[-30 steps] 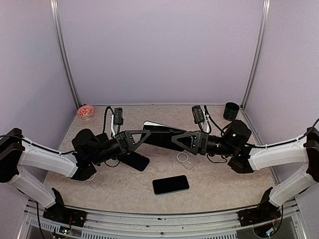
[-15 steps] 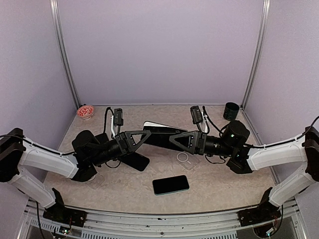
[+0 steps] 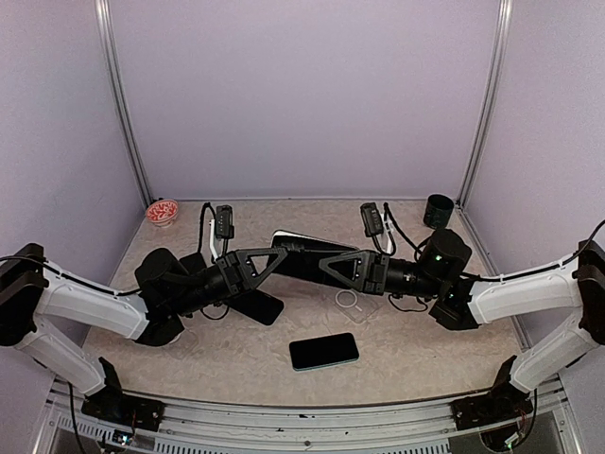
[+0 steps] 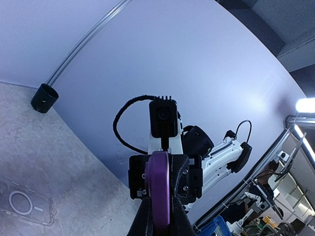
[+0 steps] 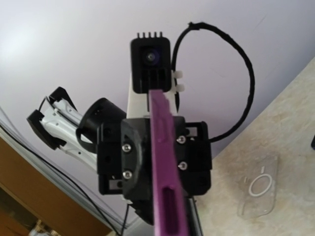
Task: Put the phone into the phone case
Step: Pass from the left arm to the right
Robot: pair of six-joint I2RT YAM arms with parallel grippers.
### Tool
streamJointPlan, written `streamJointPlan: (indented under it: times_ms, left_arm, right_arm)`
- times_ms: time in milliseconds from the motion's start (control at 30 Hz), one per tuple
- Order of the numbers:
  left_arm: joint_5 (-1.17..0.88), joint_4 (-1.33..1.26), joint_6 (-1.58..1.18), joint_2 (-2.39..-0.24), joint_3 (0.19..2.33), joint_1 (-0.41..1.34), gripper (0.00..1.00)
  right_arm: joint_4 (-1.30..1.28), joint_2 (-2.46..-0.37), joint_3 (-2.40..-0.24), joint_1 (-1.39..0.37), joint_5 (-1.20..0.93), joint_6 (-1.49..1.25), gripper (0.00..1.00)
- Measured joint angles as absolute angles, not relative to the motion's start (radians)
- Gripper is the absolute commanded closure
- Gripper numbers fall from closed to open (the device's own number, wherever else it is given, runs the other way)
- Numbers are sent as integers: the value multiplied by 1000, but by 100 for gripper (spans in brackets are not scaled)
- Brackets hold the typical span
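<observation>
My left tool (image 3: 274, 257) pinches the purple phone case (image 5: 165, 157) above the surface (image 3: 425, 364); my right tool (image 3: 327, 263) closes on it too.

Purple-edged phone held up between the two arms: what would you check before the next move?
1. Left end effector shut on the purple-edged phone: ok.
2. Right end effector shut on the phone's other end: ok; the left wrist view shows its jaws hugging the purple edge.
3. Phone lifted off the table: ok, it hangs in the air between the arms.
4. Clear case flat on the table with nothing on it: ok.
5. Case lying open side up: cannot tell.
6. Second phone apart from the case: ok, it lies nearer the arm bases.
</observation>
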State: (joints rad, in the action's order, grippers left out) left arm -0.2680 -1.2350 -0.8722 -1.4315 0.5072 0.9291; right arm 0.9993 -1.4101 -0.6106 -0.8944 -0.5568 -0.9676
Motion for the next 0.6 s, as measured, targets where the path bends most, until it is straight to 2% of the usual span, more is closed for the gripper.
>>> streamJointPlan:
  times_ms: [133, 367, 600]
  left_arm:
    - [-269, -1229, -874, -1428, 507, 929, 96]
    - [-248, -1206, -866, -1422, 507, 927, 57]
    - [-210, -1162, -850, -1411, 500, 913, 35]
  right_arm:
    - [992, -1410, -611, -894, -555, -961, 100]
    - [991, -1410, -611, -895, -562, -962, 100]
    - [984, -1409, -607, -898, -562, -958, 100]
